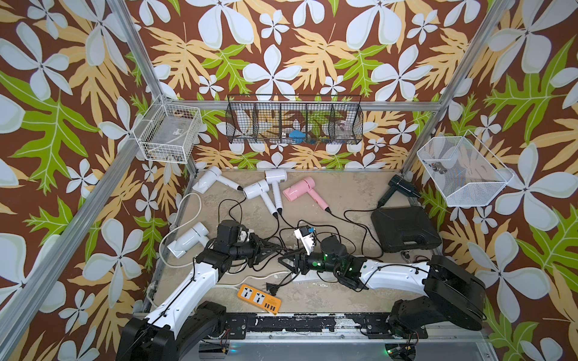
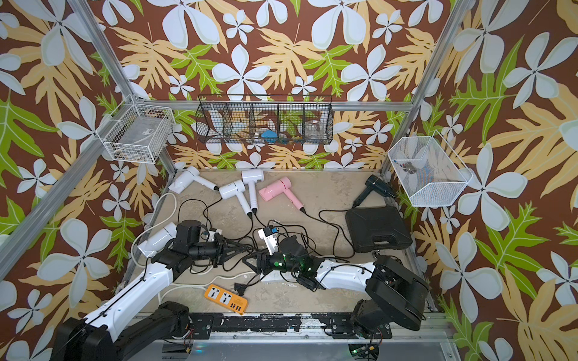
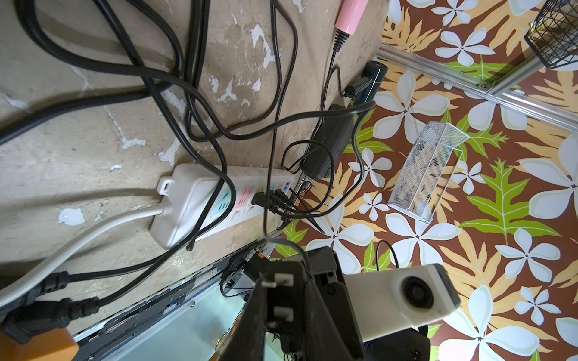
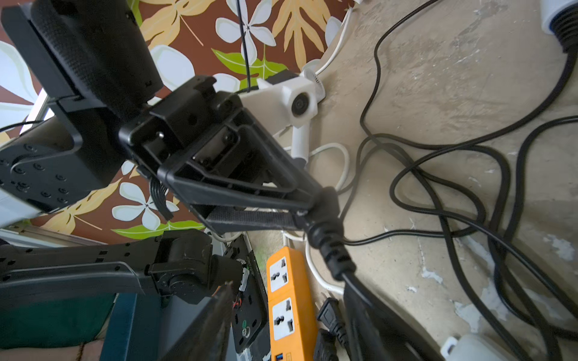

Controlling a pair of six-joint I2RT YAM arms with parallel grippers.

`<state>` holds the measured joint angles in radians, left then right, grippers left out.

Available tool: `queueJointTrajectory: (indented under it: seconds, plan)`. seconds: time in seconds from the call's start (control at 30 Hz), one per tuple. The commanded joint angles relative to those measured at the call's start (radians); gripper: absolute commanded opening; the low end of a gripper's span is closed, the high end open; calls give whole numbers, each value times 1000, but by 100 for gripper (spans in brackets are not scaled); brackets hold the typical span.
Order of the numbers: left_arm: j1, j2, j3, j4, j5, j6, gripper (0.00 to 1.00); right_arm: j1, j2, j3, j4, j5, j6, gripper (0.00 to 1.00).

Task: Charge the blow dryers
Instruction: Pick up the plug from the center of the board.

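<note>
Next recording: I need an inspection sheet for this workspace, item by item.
Surface: beige tabletop, worn, with white chipped patches.
Job's things: six blow dryers lying flat: four white dryers, a pink dryer, a black dryer.
Clutter: black case, orange power strip, long white power strip.
Grippers: left tool shut on a black plug; right tool open, facing it.
Cables: black cords tangled mid-table; seated plugs in the white strip; a loose plug beside the orange strip.
Surroundings: floral walls carrying a white wire basket, black mesh rack and white mesh basket.
</note>
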<state>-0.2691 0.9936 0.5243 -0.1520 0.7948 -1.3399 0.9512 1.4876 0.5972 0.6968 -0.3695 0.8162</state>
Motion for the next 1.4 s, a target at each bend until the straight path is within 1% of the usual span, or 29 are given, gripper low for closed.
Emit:
queueJointTrajectory:
  seconds: [0.0,0.07,0.2,0.43,0.6,0.7,0.93,1.03,1.1,1.17,1.2,1.23,1.3,1.33,1.37]
  plan:
    - [-1,-6,-6,3,71,3,3,-22,22,3,91,3,19,59]
    - [0,-9,-8,3,79,5,3,-33,39,11,110,-12,11,58]
    - [-1,-10,-14,3,88,8,3,-43,76,26,147,-44,9,51]
    - [-1,-6,-17,6,97,15,3,-43,119,41,206,-75,13,48]
    - [-1,0,-18,15,101,16,3,-43,135,41,241,-99,24,37]
    - [-1,5,-18,20,101,15,3,-43,135,34,253,-103,29,28]
    - [-1,12,-21,31,95,13,3,-43,135,31,262,-115,32,19]
    - [-1,11,-20,41,90,11,4,-43,134,29,263,-118,32,12]
    - [0,7,-20,48,83,11,9,-43,130,26,263,-117,32,6]
    - [0,5,-15,58,77,15,19,-43,124,25,256,-113,34,2]
    - [0,4,-11,58,72,20,25,-43,117,24,244,-108,34,0]
    - [0,3,-4,61,67,27,34,-43,109,24,233,-103,31,0]
    - [-1,-3,10,54,47,43,45,-45,89,24,201,-91,25,0]
    - [0,-7,23,42,32,60,54,-44,75,26,176,-84,19,0]
    - [-1,-11,37,30,13,76,61,-46,63,26,157,-79,16,0]
